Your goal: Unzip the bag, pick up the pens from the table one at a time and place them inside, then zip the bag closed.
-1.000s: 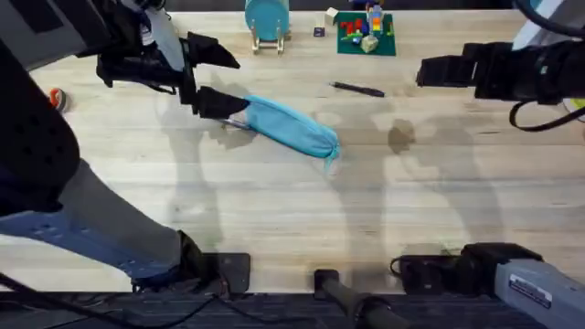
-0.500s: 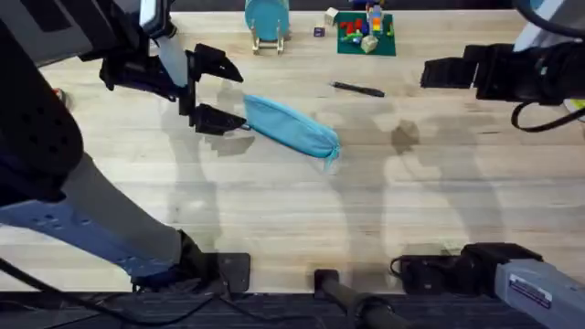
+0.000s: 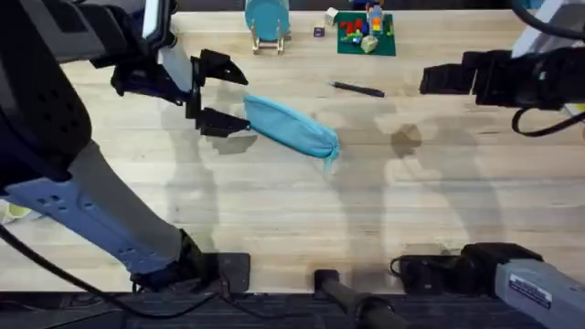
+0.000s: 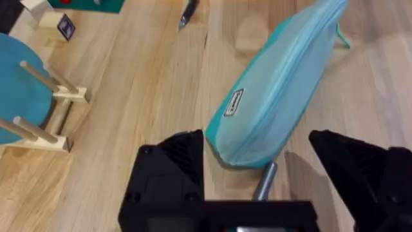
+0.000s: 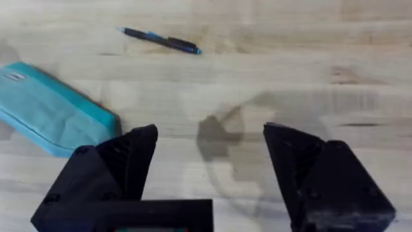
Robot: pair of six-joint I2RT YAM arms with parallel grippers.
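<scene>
The bag [image 3: 290, 126] lies mid-table, soft and light (likely to slide), so pin one end and pinch the zipper pull. Left gripper [image 3: 222, 95] gapes empty beside it; right gripper [image 5: 206, 164] likewise.

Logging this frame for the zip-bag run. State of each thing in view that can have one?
bag: lying on the table, looks zipped shut, not held
black pen: lying on the table, apart from the bag
silver pen: lying at the bag's end, partly under it
left gripper: open, at the bag's end, holding nothing
right gripper: open, over bare table, holding nothing
</scene>
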